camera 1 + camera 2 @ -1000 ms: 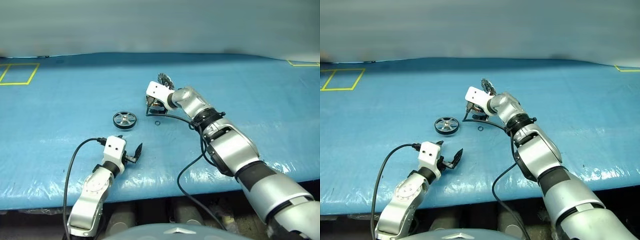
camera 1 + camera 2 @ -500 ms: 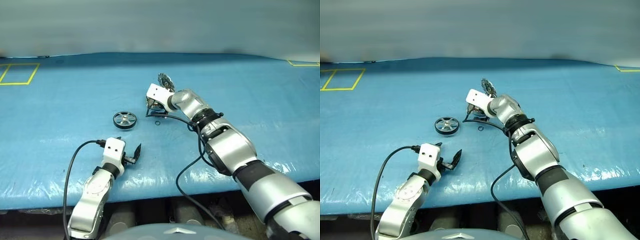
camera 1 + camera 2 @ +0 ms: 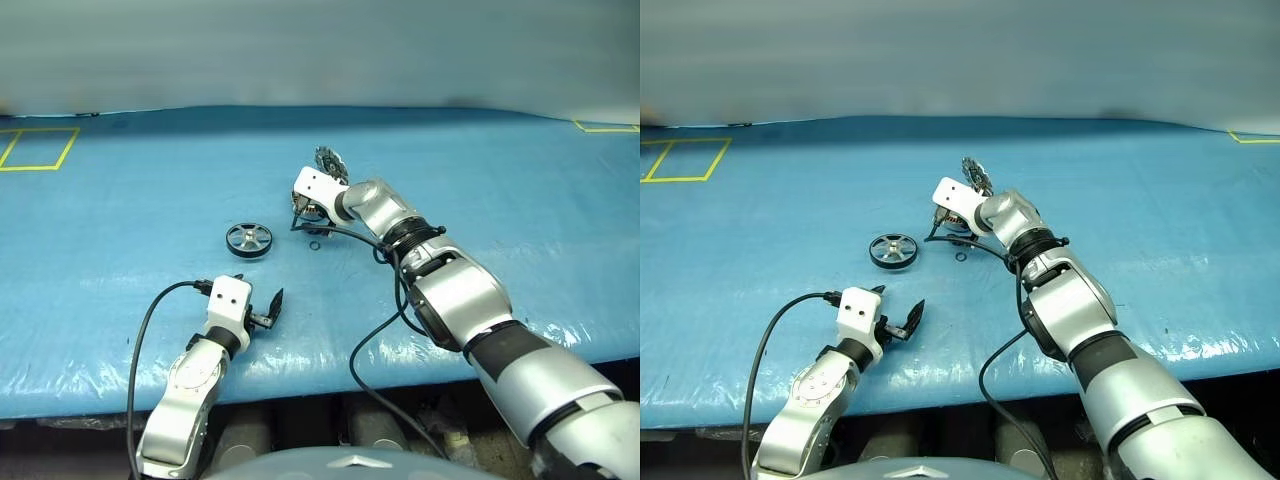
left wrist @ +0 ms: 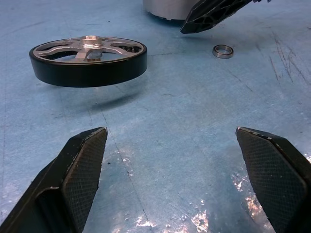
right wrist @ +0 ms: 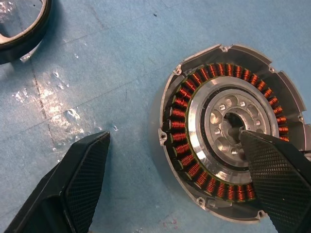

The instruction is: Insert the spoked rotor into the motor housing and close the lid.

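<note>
My right gripper [image 3: 298, 217] hangs over the motor housing [image 3: 318, 212]; spoked rotor [image 3: 248, 240] lies apart; left gripper [image 3: 258, 300] open.

A blue table cover [image 3: 120, 200] with yellow tape squares [image 3: 38, 147] meets a pale wall [image 3: 320, 50].

We find no readable text, label, brand, number or sign on anything here; nothing carries lettering we can make out.

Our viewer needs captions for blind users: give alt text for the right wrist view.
The motor housing, open with its ring of copper windings around a silver hub, lies on the blue table. The right gripper hangs over it, fingers spread wide; the spoked rotor peeks in beyond.
</note>
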Controlling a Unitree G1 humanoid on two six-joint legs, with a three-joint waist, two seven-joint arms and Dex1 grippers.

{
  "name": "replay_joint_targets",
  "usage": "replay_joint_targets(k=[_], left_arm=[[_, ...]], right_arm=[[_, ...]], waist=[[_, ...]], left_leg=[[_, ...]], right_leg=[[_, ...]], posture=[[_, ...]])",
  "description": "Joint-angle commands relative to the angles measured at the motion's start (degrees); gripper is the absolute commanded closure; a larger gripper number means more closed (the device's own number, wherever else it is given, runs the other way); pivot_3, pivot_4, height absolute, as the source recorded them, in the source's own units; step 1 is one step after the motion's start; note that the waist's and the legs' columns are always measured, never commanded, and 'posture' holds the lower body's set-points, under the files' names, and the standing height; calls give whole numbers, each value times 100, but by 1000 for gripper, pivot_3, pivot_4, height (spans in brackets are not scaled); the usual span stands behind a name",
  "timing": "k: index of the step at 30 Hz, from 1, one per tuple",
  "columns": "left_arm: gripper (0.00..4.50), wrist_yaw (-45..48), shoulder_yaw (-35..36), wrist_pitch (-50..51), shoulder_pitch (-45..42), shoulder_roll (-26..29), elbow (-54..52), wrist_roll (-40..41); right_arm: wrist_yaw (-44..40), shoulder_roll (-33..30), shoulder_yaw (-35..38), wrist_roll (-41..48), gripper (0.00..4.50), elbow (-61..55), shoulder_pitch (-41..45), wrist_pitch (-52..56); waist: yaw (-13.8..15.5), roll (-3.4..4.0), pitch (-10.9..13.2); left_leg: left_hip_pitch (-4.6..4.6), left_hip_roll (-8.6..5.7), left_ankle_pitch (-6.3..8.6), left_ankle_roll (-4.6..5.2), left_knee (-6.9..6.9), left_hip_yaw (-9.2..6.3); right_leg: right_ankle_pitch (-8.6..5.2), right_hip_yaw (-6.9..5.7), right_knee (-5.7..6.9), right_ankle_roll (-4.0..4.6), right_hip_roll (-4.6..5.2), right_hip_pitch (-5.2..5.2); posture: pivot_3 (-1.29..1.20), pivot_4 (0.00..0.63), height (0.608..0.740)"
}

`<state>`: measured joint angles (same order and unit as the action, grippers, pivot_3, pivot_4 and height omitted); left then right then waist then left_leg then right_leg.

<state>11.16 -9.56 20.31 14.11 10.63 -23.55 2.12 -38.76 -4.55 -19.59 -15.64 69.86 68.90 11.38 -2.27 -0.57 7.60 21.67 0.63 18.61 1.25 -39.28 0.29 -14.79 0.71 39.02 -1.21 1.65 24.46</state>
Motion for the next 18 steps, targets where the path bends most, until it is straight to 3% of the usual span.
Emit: replay_joint_targets(k=[1, 6, 16, 18], left_arm=[[0, -61, -10, -143, 8, -28, -187, -82], [0, -59, -14, -177, 6, -45, -149, -92], [0, -18, -42, -227, -51, -64, -59, -124], [0, -3, -54, -220, -64, -67, -51, -125]], right_arm=[[-50, 54, 57, -20, 564, 43, -4, 11], [59, 61, 75, -47, 2166, 47, 11, 10], [106, 18, 78, -62, 2166, 80, -43, 18], [90, 26, 116, -25, 2488, 62, -73, 57]], waist=[[4, 0, -1], [6, 2, -2], [7, 17, -11], [7, 18, -12]], left_leg=[[0, 0, 0, 0, 0, 0], [0, -1, 0, 1, 1, -1], [-1, -3, -6, 1, 0, -1], [-1, -3, -6, 1, 0, -1]], right_leg=[[0, 0, 0, 0, 0, 0], [0, 0, 0, 0, 2, 0], [1, -1, 2, 1, 4, -2], [1, -1, 2, 1, 4, -2]], posture=[[0, 150, 740], [0, 150, 740], [0, 150, 740], [0, 150, 740]])
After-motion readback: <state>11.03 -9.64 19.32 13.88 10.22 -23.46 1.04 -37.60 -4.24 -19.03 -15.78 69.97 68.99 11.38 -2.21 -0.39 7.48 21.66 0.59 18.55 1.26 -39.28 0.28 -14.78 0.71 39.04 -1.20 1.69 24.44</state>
